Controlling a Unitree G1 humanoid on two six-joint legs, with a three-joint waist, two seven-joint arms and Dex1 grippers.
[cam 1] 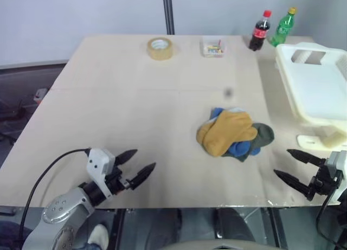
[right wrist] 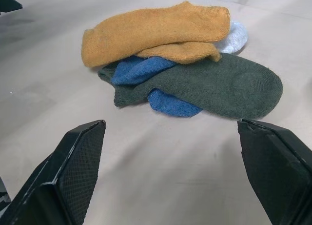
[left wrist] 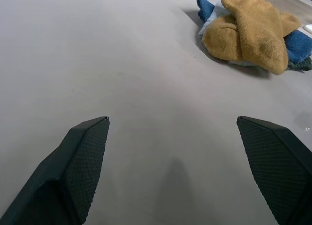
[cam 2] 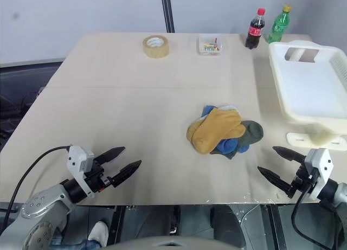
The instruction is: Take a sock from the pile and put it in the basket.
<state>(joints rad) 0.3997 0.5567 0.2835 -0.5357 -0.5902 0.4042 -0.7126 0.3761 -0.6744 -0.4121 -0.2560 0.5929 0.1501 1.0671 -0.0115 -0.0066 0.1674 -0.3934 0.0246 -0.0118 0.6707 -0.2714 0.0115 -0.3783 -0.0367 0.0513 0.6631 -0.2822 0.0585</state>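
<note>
A mustard-yellow sock lies on top of the pile, a small heap with blue, dark green and light grey socks, right of the table's middle. The white slotted basket stands at the right edge, beyond the pile. My left gripper hovers open near the front edge, well left of the pile, nothing between its fingers. My right gripper is open at the front right, just short of the pile and apart from it. The right wrist view has the yellow sock over the green one.
At the table's far side sit a tape roll, a small clear box of coloured bits, a cola bottle and a green bottle. A white flat piece lies by the basket's near corner.
</note>
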